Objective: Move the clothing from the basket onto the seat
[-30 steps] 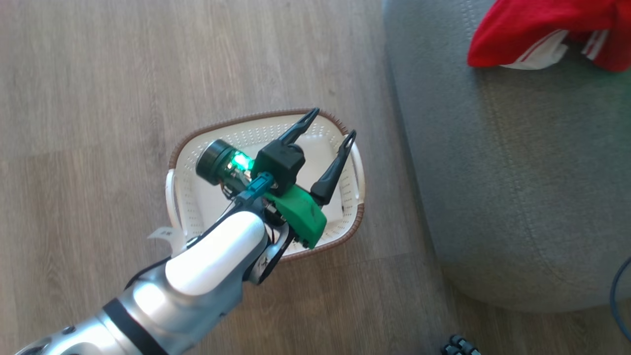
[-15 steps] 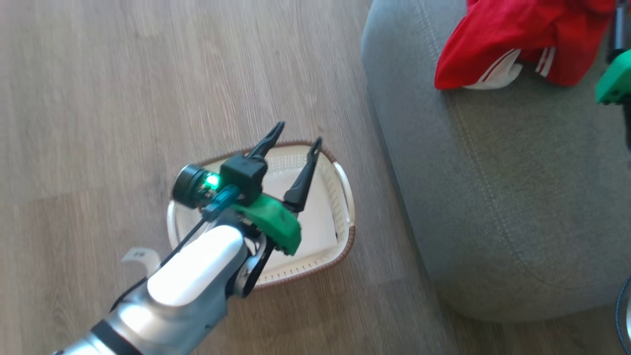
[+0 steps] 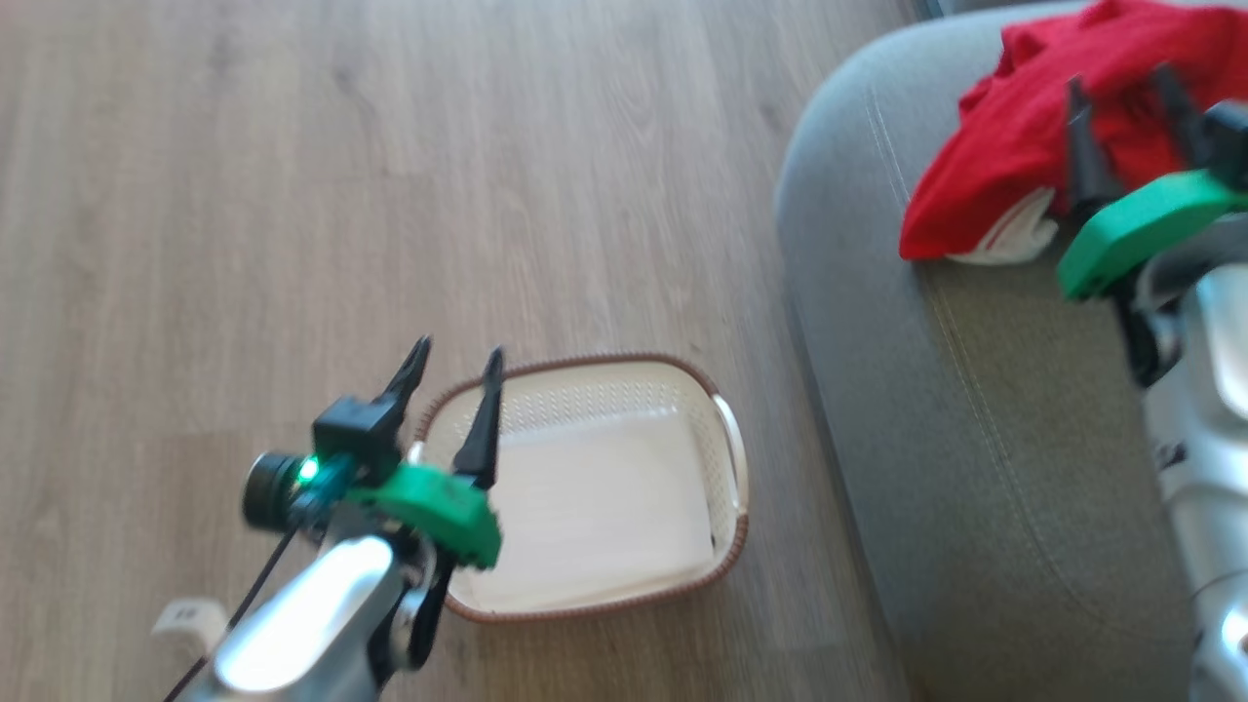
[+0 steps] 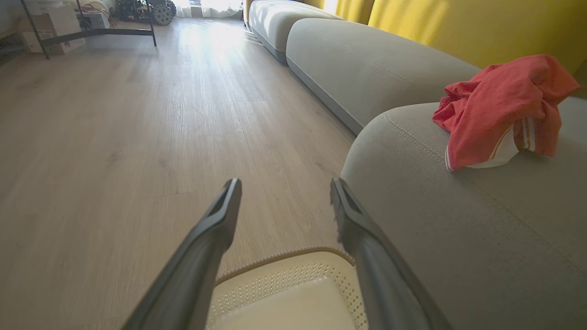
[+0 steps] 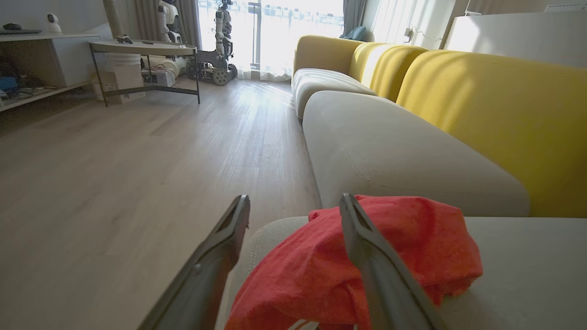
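The cream perforated basket point(image 3: 682, 390) with its brown braided rim stands on the wooden floor beside the grey sofa seat point(image 3: 975, 439), and nothing lies on its pale bottom. Red clothing point(image 3: 1024, 146) with white stripes lies bunched on the seat point(image 4: 481, 220). My left gripper point(image 3: 458, 359) is open, over the basket's left rim point(image 4: 284, 256), fingers spread with nothing between them. My right gripper point(image 3: 1121, 97) is open above the seat, its fingers over the red clothing point(image 5: 390, 256) and apart from it. The clothing point(image 4: 500, 110) rests free on the cushion.
Further grey cushions point(image 5: 380, 142) with yellow backrests point(image 5: 495, 110) run along the room. A metal-legged table point(image 5: 142, 50), boxes and another robot point(image 5: 220, 36) stand far off by the window. Bare wooden floor point(image 3: 292, 195) lies left of the basket.
The head camera has shifted, so the whole picture moved. My left gripper has drawn back to the basket's left edge. My right gripper has come into view over the red clothing.
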### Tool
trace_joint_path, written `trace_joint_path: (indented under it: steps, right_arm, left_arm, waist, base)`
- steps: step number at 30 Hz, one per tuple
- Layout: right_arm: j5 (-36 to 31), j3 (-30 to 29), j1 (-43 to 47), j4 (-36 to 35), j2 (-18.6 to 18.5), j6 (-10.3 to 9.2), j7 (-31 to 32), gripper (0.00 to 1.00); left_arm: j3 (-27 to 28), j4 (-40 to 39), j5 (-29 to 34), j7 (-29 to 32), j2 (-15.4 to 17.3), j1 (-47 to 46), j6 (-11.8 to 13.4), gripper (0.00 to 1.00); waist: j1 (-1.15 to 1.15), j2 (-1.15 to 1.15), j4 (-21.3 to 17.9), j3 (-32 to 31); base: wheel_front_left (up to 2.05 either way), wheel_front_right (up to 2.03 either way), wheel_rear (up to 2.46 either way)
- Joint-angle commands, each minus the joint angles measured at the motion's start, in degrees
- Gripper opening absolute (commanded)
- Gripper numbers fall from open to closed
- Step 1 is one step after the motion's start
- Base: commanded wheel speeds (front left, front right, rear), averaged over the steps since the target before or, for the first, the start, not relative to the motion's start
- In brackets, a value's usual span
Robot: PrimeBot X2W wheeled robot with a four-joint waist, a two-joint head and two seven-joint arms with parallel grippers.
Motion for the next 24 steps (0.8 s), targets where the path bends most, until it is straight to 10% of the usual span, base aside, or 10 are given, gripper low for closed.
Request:
trace_joint_path:
  steps: [1,24]
  right_arm:
    - [0.44,1.39,0.48,-2.84,0.71,-0.02,-0.53,1.00]
    - [-1.37,-1.80,27.06,-24.38,11.43,-0.02,-0.53,1.00]
  left_arm:
    - [2.93,-1.87,-0.04,-0.73,2.46,-0.38,0.81,1.00]
    - [17.67,-13.39,1.26,-0.92,8.73,21.38,4.70,1.00]
  waist:
    - [0.00,0.00,1.67,-2.08]
    - [0.00,0.00,7.32,-9.96]
  base:
    - [0.00,0.00,0.00]
    - [0.00,0.00,0.00]
